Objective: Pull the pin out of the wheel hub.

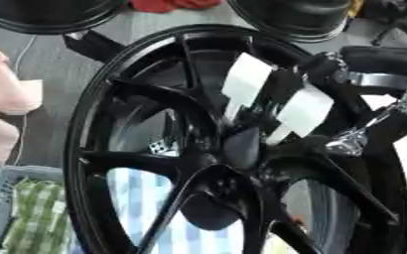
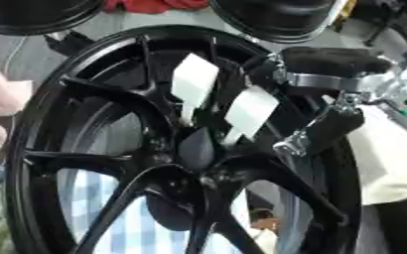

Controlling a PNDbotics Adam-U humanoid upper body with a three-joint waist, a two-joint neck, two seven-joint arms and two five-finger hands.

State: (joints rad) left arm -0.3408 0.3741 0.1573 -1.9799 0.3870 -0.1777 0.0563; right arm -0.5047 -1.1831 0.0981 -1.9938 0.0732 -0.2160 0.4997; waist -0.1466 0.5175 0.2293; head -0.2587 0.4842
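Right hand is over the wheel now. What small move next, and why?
Probably ease the right robot hand toward the hub centre: its two white fingertips are over the spokes, and I cannot see it gripping anything yet.

A black wheel (image 2: pixel 155 149) with thin spokes fills the view. The right hand (image 2: pixel 328 74), black and silver, reaches in from the right to the hub (image 2: pixel 194 149), with white-tipped fingers (image 2: pixel 250 111) just above it. The pin cannot be made out.

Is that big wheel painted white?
No, the wheel is black all over; only the right hand's two white fingertips hang near its middle.
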